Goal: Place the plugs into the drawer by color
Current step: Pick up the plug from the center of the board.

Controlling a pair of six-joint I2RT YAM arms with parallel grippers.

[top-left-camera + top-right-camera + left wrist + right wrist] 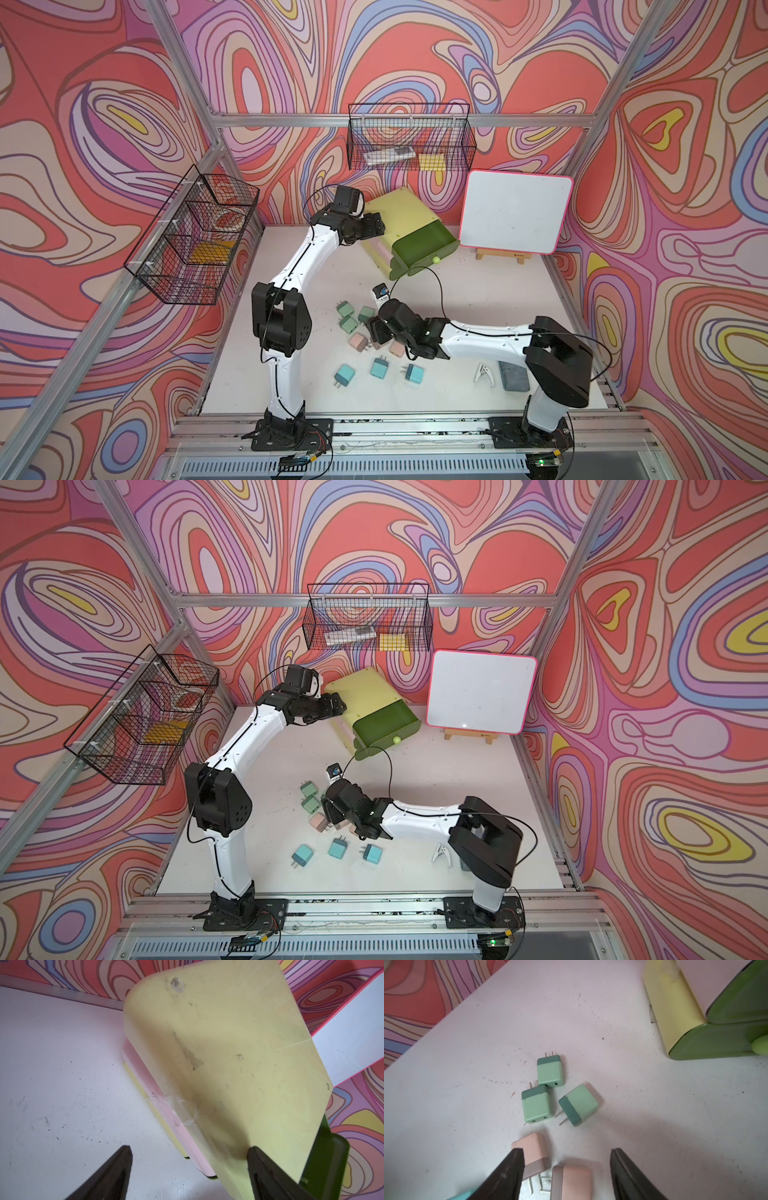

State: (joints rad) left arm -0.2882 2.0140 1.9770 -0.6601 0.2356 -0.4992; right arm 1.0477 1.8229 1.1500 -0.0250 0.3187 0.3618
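The yellow-green drawer [397, 208] [361, 690] stands at the back, its top compartment [422, 248] pulled out and showing nothing inside. My left gripper [374, 226] [190, 1151] is open at the chest's left side, one finger over its top [228, 1053]. Mid-table lie the plugs: three green [344, 308] [536, 1105], pink ones [358, 343] and three teal [379, 368] [338, 848]. My right gripper [376, 336] [566, 1151] hangs open low over the pink ones. One pink plug [571, 1182] lies between its fingers and another [533, 1151] lies beside a finger.
A whiteboard on a small easel [515, 216] stands right of the chest. A white clip [482, 371] and a grey eraser [514, 375] lie near the right arm's base. Black wire baskets hang on the back wall [409, 139] and the left wall [195, 237].
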